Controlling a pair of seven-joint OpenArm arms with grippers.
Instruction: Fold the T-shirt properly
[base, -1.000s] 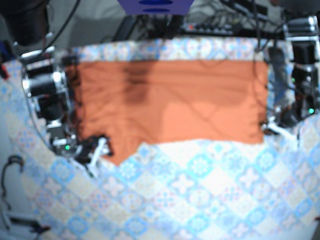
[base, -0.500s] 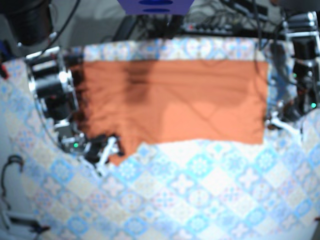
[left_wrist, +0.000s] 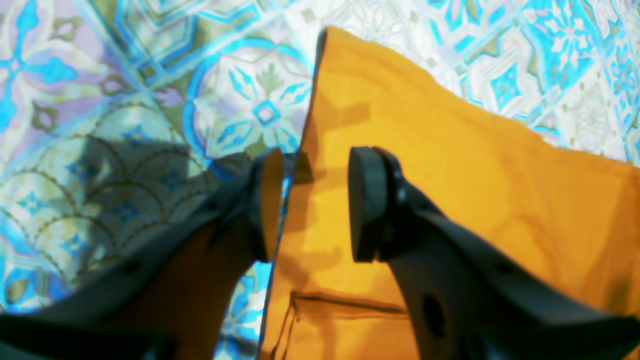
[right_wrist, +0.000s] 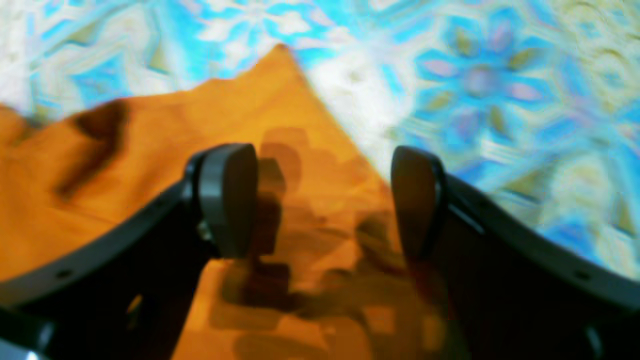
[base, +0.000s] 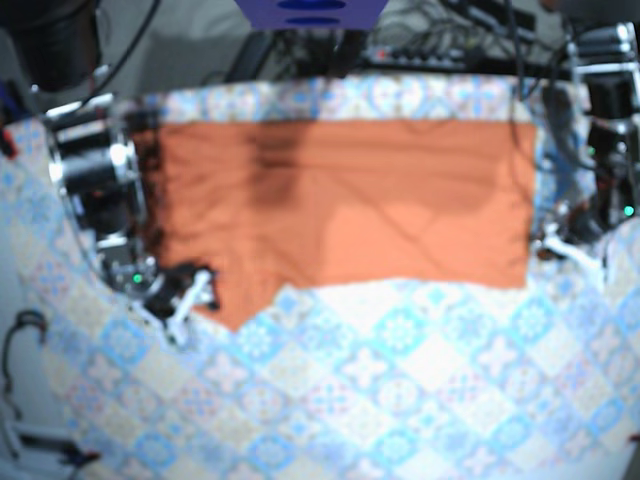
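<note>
Base view: the orange T-shirt (base: 340, 205) lies flat on the patterned tablecloth (base: 400, 390). My left gripper (left_wrist: 316, 205) straddles its side edge, my right gripper (right_wrist: 322, 200) sits over its pointed corner, both spread, open tablecloth beyond.

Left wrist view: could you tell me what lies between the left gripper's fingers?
In that view, the T-shirt edge lies inside the open left gripper, with a tablecloth sliver beside it.

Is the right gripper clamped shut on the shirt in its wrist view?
No, the right gripper has its jaws wide apart over the T-shirt, with bare orange fabric showing in the gap.
</note>
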